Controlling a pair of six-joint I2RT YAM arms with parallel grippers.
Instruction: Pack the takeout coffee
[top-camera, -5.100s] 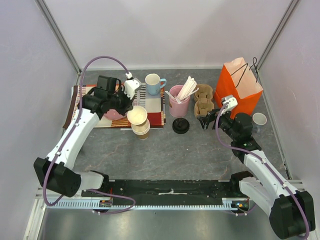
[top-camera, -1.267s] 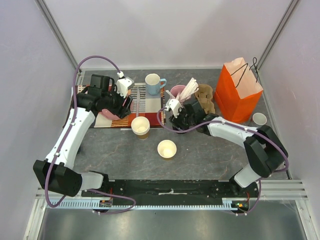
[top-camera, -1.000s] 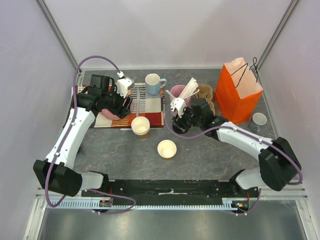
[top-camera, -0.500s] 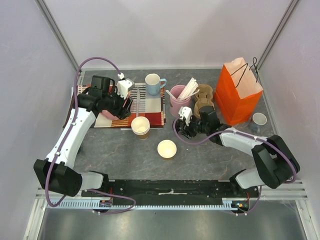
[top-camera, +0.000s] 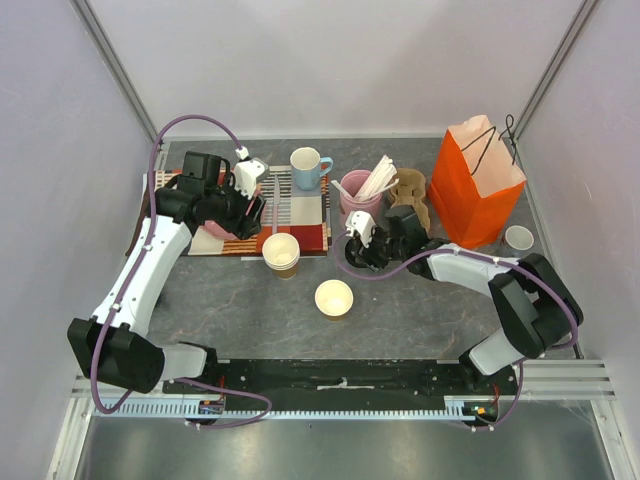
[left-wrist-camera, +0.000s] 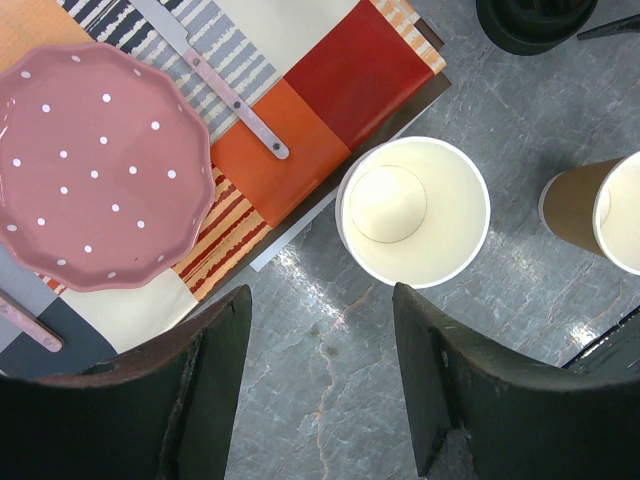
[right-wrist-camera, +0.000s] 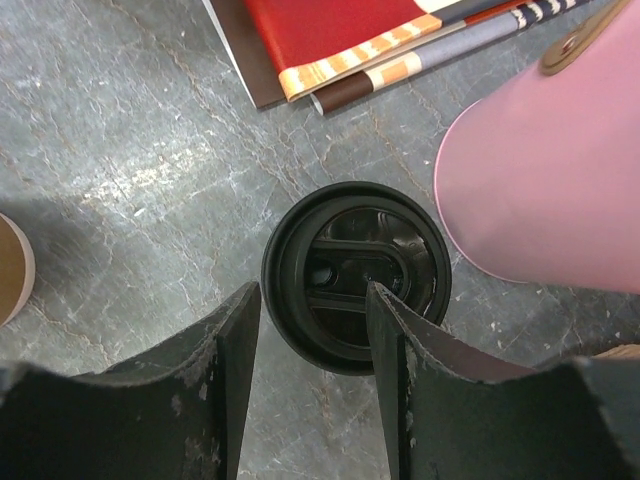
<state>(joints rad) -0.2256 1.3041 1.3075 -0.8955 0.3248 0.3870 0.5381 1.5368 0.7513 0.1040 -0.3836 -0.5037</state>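
A loose round black lid lies on the grey table, next to the pink cup. My right gripper (right-wrist-camera: 312, 295) hovers right over it, open; its left finger (right-wrist-camera: 225, 380) stands beside the lid's rim and the right one crosses over the lid. In the top view the right gripper (top-camera: 358, 247) covers most of the lid. My left gripper (left-wrist-camera: 320, 300) is open with only bare table between its fingers, just short of the stacked paper cups (left-wrist-camera: 412, 212). From the top view it (top-camera: 243, 210) sits by the pink plate.
A lidless paper cup (top-camera: 333, 298) stands alone in front. Stacked cups (top-camera: 280, 252), a pink dotted plate (left-wrist-camera: 95, 165) on a striped placemat (left-wrist-camera: 330, 90), a blue mug (top-camera: 308, 165), a pink cup of stirrers (top-camera: 362, 195), a brown cup carrier (top-camera: 408, 195), an orange bag (top-camera: 478, 180) and a small white cup (top-camera: 518, 237) ring the back.
My right arm swung from the right side across to the black lid and settled over it, its jaws narrowing by about half. A lidless cup came to stand alone in front. The left arm stays still.
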